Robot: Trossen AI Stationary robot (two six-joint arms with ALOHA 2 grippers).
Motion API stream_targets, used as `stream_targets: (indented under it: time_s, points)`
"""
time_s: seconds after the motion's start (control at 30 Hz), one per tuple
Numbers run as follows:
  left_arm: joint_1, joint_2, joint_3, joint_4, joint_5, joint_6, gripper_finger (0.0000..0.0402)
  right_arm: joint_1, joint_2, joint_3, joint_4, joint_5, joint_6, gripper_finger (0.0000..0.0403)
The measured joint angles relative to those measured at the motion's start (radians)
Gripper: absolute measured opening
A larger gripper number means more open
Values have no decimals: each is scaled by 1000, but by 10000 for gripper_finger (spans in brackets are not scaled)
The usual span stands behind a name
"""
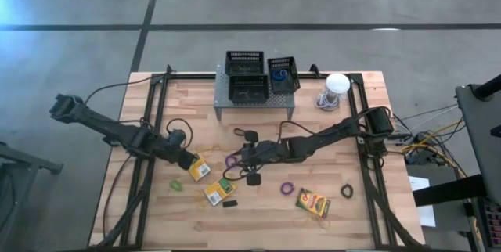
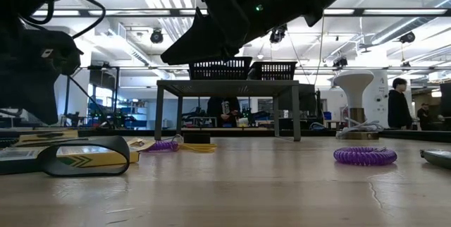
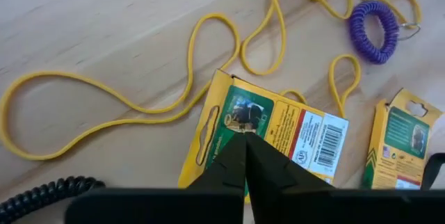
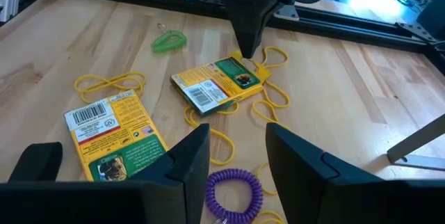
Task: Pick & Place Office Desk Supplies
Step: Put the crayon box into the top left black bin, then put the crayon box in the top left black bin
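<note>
1. Three black lattice baskets [image 1: 258, 76] sit on and beside the grey perforated shelf [image 1: 254, 105] at the far edge of the table [image 1: 368, 213]. One basket seems to hold a blue loop [image 1: 280, 73], though it is small in the high view. That is all the sorting the pictures show as done.
2. Most supplies lie loose on the wood: three crayon boxes, namely one by the left gripper [image 1: 199, 167], a second nearer the front edge [image 1: 218, 192], and a third toward the right [image 1: 313, 203].
3. Loose loops also remain: a green one [image 1: 176, 183], two purple coils [image 1: 287, 187], a black one [image 1: 346, 191] and tangled yellow bands [image 3: 125, 106]. A tiny black block [image 1: 230, 203] lies by the second box.
4. The left gripper [image 3: 245, 135] has its jaws pressed together at the top edge of the first crayon box [image 3: 261, 137]. The tips meet over the box, and I cannot tell whether they pinch its edge or only touch it.
5. The right gripper [image 4: 236, 151] hangs mid-table above a purple coil [image 4: 233, 189], its fingers parted with nothing between them.
6. By my judgement the task is at an early stage, with nearly everything left to carry to the baskets.
</note>
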Motion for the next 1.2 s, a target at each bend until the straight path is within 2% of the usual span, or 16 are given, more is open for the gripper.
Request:
stream_targets:
  time_s: [0.27,0.37,0.57,0.67,0.77,0.87,0.97,1.2]
  points:
    - [0,-6,0,-5,11,66,17,0,0,0,0,0,0,127]
    - [6,-5,0,-16,11,90,46,0,0,0,0,0,0,128]
    - [54,-5,-3,-92,10,38,138,0,0,0,2,0,0,126]
    - [72,-5,-34,-70,17,17,173,0,0,0,2,0,1,122]
    - [76,-5,-76,13,74,14,188,0,0,0,2,0,16,121]
    - [77,-7,-100,69,96,13,183,0,0,0,2,0,19,122]
    - [77,-6,-107,100,105,14,161,0,0,0,2,0,19,125]
    - [76,-5,-102,112,158,33,57,0,0,0,3,0,19,118]
